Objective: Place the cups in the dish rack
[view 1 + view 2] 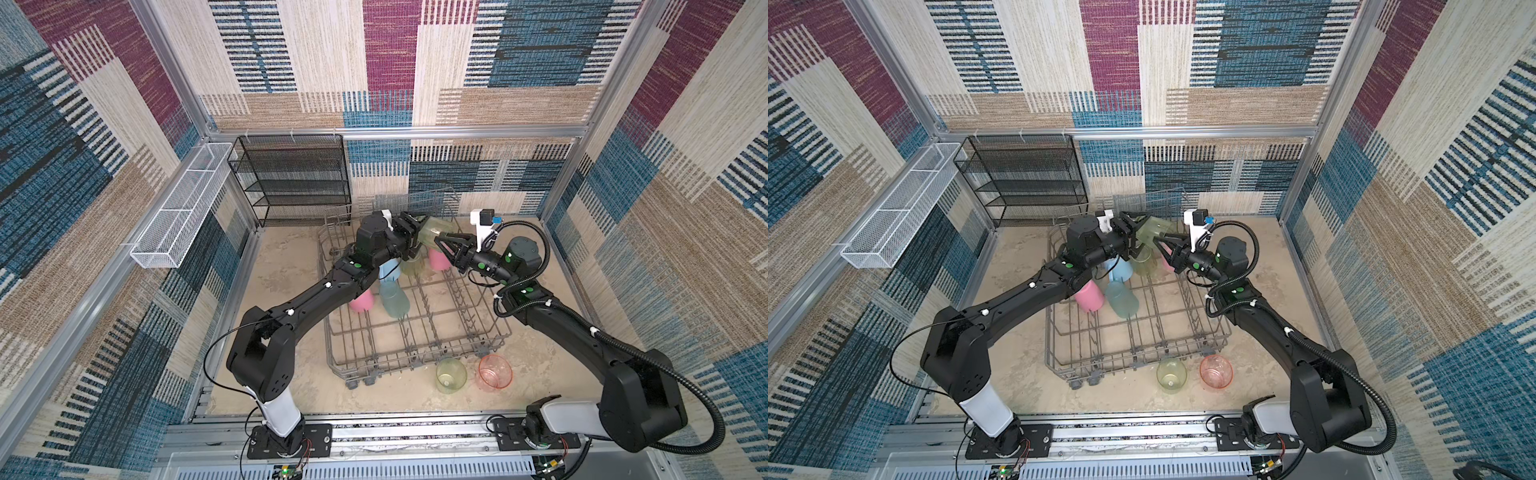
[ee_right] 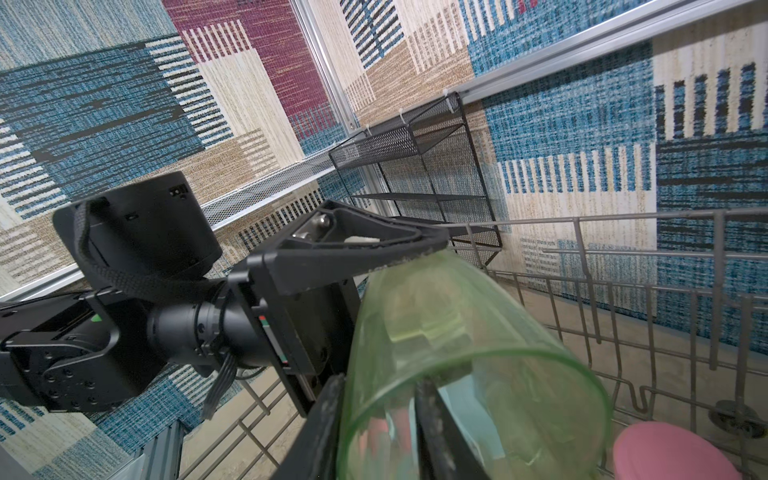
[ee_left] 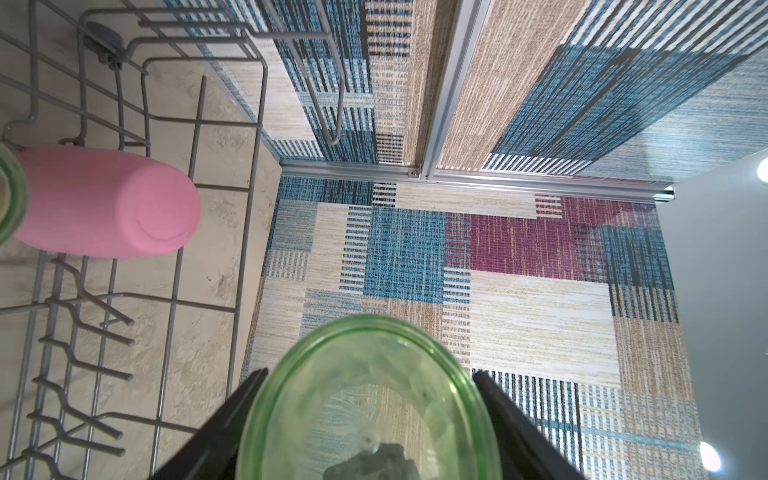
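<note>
Above the far side of the dish rack [image 1: 419, 358], the left claw [image 1: 420, 233] clamps a yellow-green cup [image 1: 436, 227] near its base, tipped sideways in mid-air, while the right claw [image 1: 439, 241], narrowly parted, straddles the cup's rim, one jaw inside. Below them, a second yellow-green cup [image 1: 411, 267], a pink cup [image 1: 436, 262] and a light-blue mug [image 1: 388, 270] sit in the rack; a second pink cup [image 1: 360, 302] and a teal cup [image 1: 395, 302] sit nearer its left side. Outside the rack, by the front edge of the worktop [image 1: 291, 270], rest a third yellow-green cup [image 1: 451, 376] and a pink-orange cup [image 1: 494, 371].
</note>
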Robot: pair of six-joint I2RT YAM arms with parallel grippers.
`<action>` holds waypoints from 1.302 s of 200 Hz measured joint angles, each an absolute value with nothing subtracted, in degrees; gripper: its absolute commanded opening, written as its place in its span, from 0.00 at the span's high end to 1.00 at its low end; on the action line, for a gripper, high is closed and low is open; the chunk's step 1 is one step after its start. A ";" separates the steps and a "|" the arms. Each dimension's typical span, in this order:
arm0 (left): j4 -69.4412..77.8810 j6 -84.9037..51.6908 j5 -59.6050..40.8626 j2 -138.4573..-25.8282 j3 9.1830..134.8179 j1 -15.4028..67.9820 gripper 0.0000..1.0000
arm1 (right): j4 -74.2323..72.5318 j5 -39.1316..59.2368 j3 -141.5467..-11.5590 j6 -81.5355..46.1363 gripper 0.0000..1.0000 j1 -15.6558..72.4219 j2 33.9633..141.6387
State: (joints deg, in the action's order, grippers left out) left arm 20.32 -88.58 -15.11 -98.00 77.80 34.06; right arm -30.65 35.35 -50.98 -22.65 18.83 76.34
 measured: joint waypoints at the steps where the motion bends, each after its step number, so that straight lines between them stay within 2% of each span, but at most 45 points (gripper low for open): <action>1: 20.29 -88.53 -15.11 -97.93 77.76 34.04 0.31 | -30.59 35.33 -50.98 -22.65 0.68 18.83 76.29; 77: 16.43 -79.18 -9.23 -93.73 73.47 31.70 0.32 | -24.99 30.28 -47.94 -22.70 0.60 18.83 71.18; 98: 14.13 -74.46 -6.39 -92.92 73.28 31.81 0.32 | -21.93 27.31 -46.24 -23.53 0.54 18.83 68.97; 116: 12.21 -69.69 -4.54 -92.29 73.28 32.51 0.32 | -19.07 23.33 -44.73 -24.56 0.54 18.83 66.65; 194: 6.07 -46.15 8.82 -91.92 74.41 41.23 0.32 | -3.22 2.52 -44.29 -32.03 0.47 18.48 62.54; 260: 5.93 -27.07 20.05 -93.56 74.50 49.41 0.32 | 2.15 0.32 -44.91 -35.92 0.46 13.82 62.54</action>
State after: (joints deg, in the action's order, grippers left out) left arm 5.93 -27.07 20.05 -93.56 74.50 49.41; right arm 2.15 0.32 -44.91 -35.92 13.82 62.54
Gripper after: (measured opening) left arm 0.755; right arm 0.537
